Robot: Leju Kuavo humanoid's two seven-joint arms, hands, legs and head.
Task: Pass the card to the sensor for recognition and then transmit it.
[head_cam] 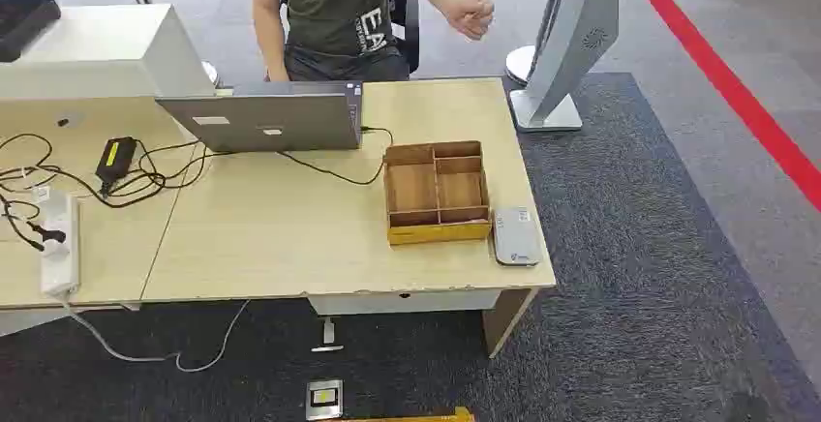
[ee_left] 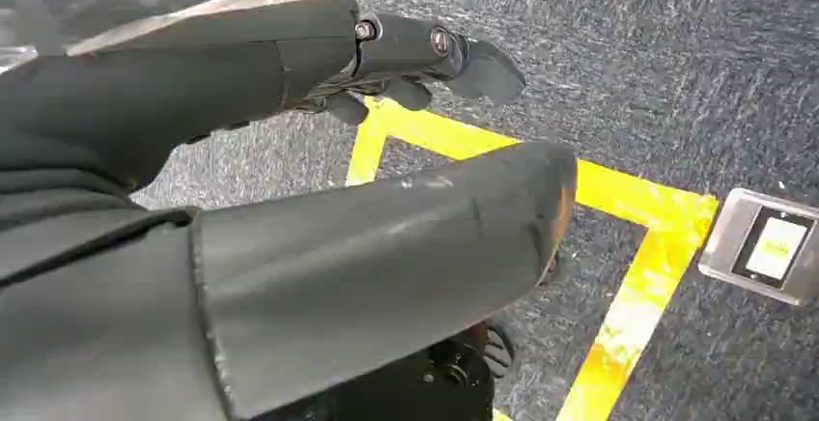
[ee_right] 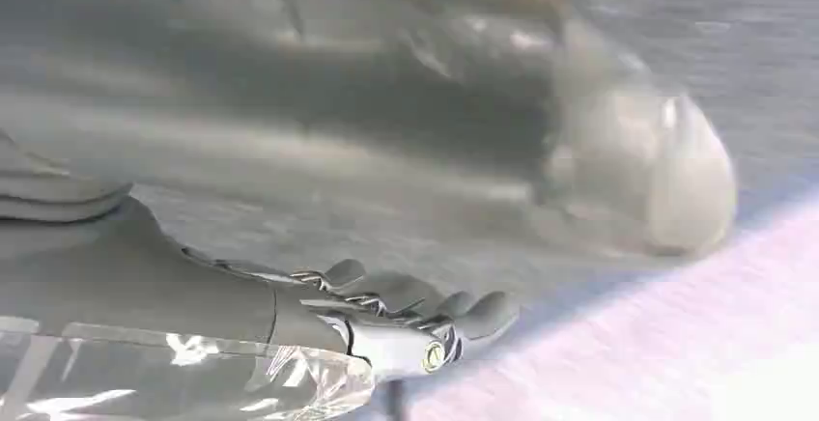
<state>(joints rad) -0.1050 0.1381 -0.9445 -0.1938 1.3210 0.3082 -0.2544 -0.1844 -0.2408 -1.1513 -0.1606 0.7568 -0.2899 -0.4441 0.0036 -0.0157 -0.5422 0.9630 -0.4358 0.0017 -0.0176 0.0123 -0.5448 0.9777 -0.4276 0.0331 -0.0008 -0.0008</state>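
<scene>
No card shows on the tabletop [head_cam: 290, 238]; the grey card sensor [head_cam: 516, 235] lies beside the wooden tray [head_cam: 436, 193]. Left robot hand [ee_left: 386, 151] hangs empty, fingers apart; right robot hand [ee_right: 406, 310] likewise. A card would likely be thin, stiff, slippery: pinch its edges.

Head view bright, even, sharp | left wrist view sharp — right wrist view blurred, pale glare

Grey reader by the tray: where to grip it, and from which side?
Likely its near and far short ends, coming from above. The reader lies flat on the desk with its left long edge almost against the tray, so fingers would hardly fit there; both ends look free.
</scene>
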